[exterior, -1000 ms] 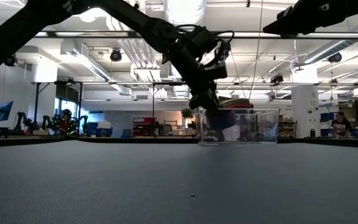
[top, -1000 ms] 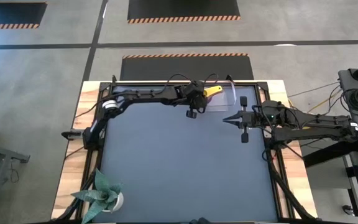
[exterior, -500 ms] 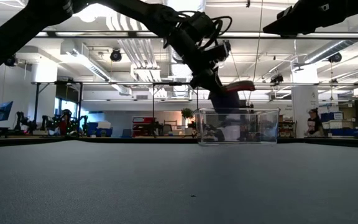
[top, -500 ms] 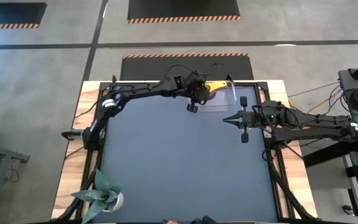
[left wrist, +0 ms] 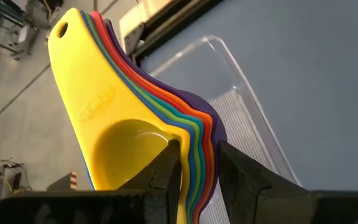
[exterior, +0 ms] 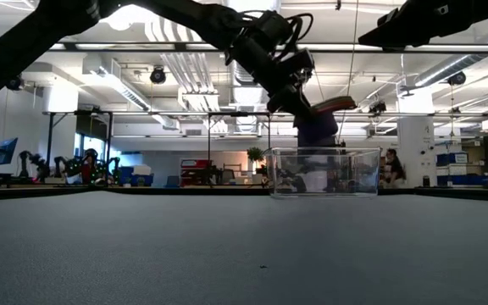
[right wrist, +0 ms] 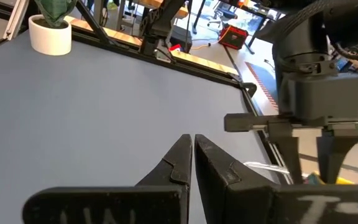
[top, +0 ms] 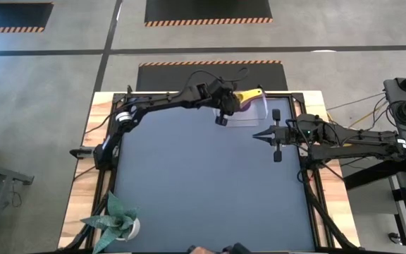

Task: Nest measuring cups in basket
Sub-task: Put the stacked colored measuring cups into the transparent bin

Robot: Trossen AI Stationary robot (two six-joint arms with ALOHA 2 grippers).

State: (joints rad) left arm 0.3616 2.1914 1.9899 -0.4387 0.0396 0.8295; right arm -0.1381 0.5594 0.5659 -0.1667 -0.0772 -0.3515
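Observation:
The measuring cups are nested in one stack, yellow innermost and purple outermost, handles fanned together. My left gripper is shut on this stack at the table's far edge. It holds the stack just above the clear basket. The basket rests on its flat bottom on the grey table top. My right gripper hangs shut and holding nothing above the table's right side. My left gripper pinches the bowl walls of the nested stack. One finger is inside the yellow cup's hollow and the other is outside, on the purple cup. The fingers slant down from the table's left. The stack hangs clear above the basket, handles pointing away to the right.
A potted plant stands at the table's near left corner. The black frame rail runs along the far edge just behind the basket. The grey table top lies between the arms.
My left gripper has risen and tipped upward, drifting slightly toward the far edge. It has carried the nested stack of cups from inside the basket to clear above its rim. The basket has stayed where it was.

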